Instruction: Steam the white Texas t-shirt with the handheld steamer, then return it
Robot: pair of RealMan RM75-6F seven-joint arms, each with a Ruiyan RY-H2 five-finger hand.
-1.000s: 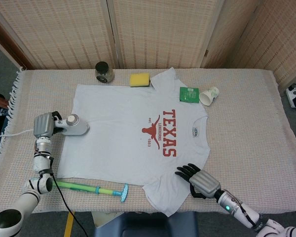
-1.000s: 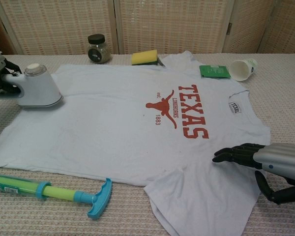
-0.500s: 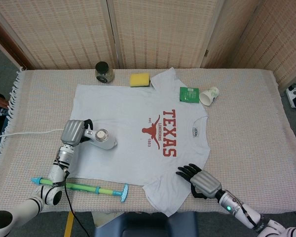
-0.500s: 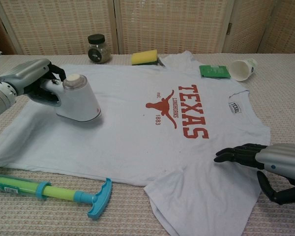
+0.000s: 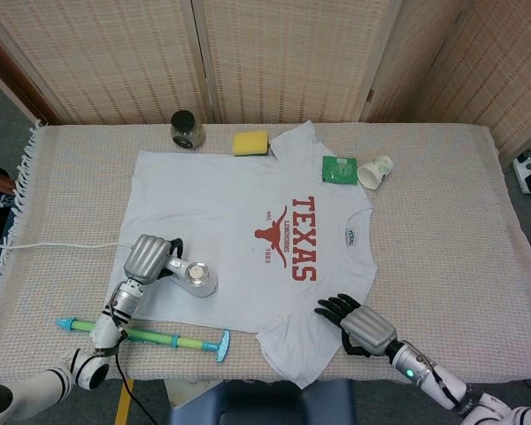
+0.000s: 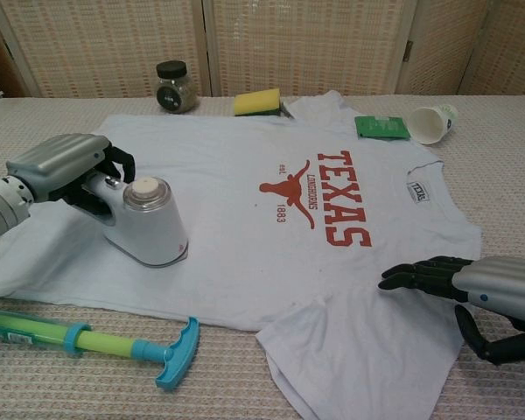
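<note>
The white Texas t-shirt point(image 5: 248, 230) point(image 6: 271, 219) lies spread flat on the woven cloth, its red print facing up. My left hand point(image 5: 149, 258) point(image 6: 66, 171) grips the handle of the white handheld steamer point(image 5: 195, 279) point(image 6: 147, 232), whose base rests on the shirt's lower left part. The steamer's white cord point(image 5: 62, 245) trails left across the table. My right hand point(image 5: 356, 320) point(image 6: 472, 293) presses fingers down on the shirt's lower right edge, near the sleeve, holding nothing.
A green and yellow toy pump point(image 5: 150, 337) point(image 6: 87, 339) lies along the front edge below the shirt. At the back stand a dark jar point(image 5: 187, 128), a yellow sponge point(image 5: 250, 142), a green packet point(image 5: 340, 168) and a tipped paper cup point(image 5: 375, 171).
My left hand has slid the steamer from the shirt's left edge rightwards and toward the front, onto the lower left of the shirt. The right hand has stayed put.
</note>
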